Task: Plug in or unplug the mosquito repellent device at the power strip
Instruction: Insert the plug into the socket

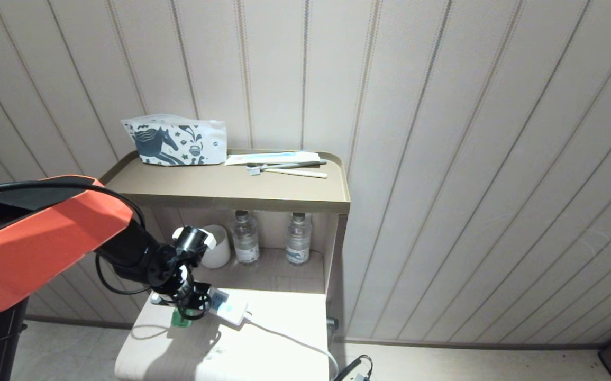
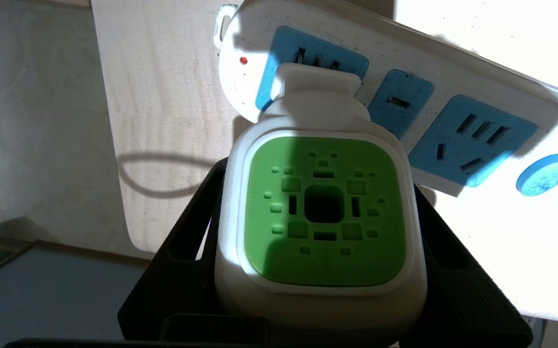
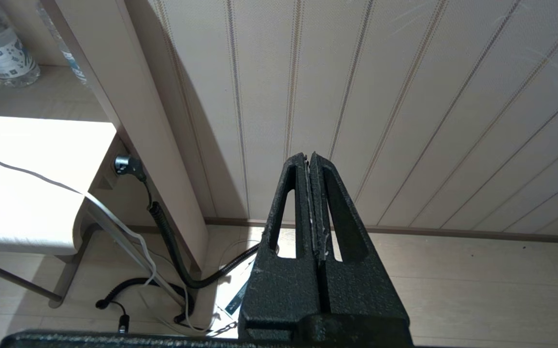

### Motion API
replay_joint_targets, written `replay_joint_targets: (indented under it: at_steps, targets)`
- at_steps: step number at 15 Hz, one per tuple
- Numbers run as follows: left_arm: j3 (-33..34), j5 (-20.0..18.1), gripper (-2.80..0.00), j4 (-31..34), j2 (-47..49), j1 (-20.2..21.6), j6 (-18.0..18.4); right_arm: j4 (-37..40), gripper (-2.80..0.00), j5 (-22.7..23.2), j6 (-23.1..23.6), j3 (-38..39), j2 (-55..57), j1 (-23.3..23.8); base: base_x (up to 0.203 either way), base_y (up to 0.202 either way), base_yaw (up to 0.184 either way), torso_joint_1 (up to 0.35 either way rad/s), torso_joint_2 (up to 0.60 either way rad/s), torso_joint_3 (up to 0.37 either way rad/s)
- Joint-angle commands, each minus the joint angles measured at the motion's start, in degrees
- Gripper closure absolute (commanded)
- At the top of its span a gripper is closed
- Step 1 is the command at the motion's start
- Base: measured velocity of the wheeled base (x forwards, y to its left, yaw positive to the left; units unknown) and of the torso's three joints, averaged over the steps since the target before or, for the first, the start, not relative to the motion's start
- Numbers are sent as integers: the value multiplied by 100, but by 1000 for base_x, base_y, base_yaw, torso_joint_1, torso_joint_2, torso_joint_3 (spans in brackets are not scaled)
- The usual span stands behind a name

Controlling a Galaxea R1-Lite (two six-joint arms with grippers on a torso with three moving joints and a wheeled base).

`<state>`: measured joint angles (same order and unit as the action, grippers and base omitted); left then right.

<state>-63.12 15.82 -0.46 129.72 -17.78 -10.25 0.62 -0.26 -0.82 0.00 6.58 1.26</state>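
At power strip (image 2: pixel 452 63), left claw (image 2: pixel 322 270) w/ repellent device (image 2: pixel 324 208)

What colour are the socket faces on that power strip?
Light blue, set in the white power strip; the left wrist view shows them best.

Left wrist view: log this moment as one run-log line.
left gripper: shut on mosquito repellent device | device: plug end at end socket of power strip | right gripper: shut, parked over floor
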Motion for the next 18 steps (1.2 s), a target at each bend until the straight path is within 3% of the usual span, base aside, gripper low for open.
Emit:
replay_joint_targets:
  at_steps: [1,8,14,18]
  targets:
    - [10,17,0,14,-131,-50,6,-1,0,-1,3,0,10,3,0,0,0,0,0,0]
    - [742,4,0,80,-156,-72,17,-1,0,-1,2,0,10,-3,0,0,0,0,0,0]
    - [820,-9,0,1503,-98,-185,-20,0,0,-1,3,0,10,-2,0,0,0,0,0,0]
    - [665,26,0,1623,112,-323,-2,-1,0,-1,-6,0,10,2,0,0,0,0,0,0]
